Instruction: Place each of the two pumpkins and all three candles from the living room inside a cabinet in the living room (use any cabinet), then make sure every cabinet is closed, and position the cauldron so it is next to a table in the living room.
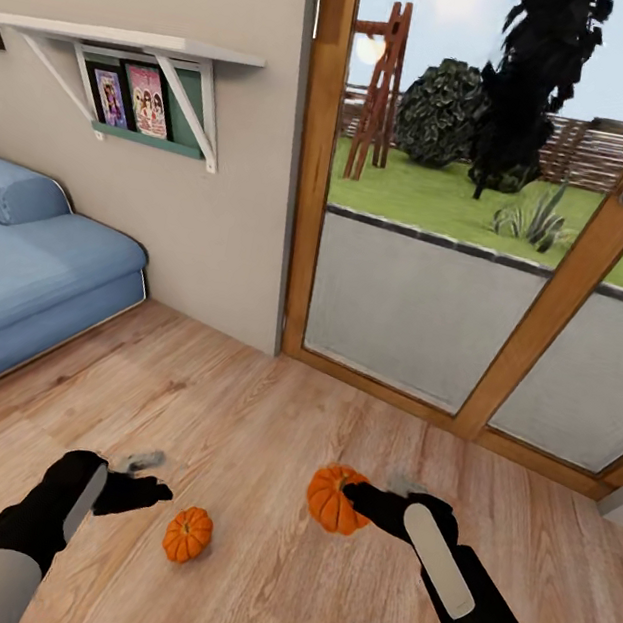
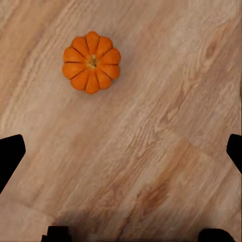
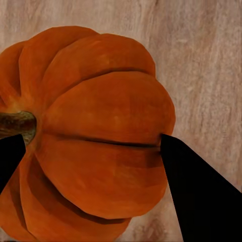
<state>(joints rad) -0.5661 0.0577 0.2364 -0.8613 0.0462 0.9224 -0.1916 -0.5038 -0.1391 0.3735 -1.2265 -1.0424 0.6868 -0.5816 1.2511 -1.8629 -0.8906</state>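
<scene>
We see two pumpkins on the wooden floor (image 1: 264,415) in front of us. The held pumpkin (image 1: 336,499) sits at the tip of our right gripper (image 1: 353,498), and in the right wrist view its dark fingers (image 3: 194,186) press against its ribbed sides, so this pincer is pinching it. That pumpkin (image 3: 96,131) is roughly upright: its stubby brown-green stem (image 3: 17,126) points up, so its stem-to-base axis is roughly vertical. Its skin is deep orange, with broad rounded ribs and dark creases between them. We cannot tell whether it is resting on the boards or lifted just above them.

The second pumpkin (image 1: 187,534) stands on the floor between our two arms, nearer the left one, and apart from the first. In the left wrist view it (image 2: 92,62) is seen from straight above, upright, its yellowish-brown stem (image 2: 92,61) pointing up at the camera and its bright orange ribs fanning out evenly around it.

Our left gripper (image 1: 143,479) hovers beside this pumpkin without touching it; its fingers (image 2: 11,154) are spread wide, with bare floor between them.

A blue sofa (image 1: 24,274) stands at the left, and a glazed wooden door (image 1: 479,279) lies ahead.
</scene>
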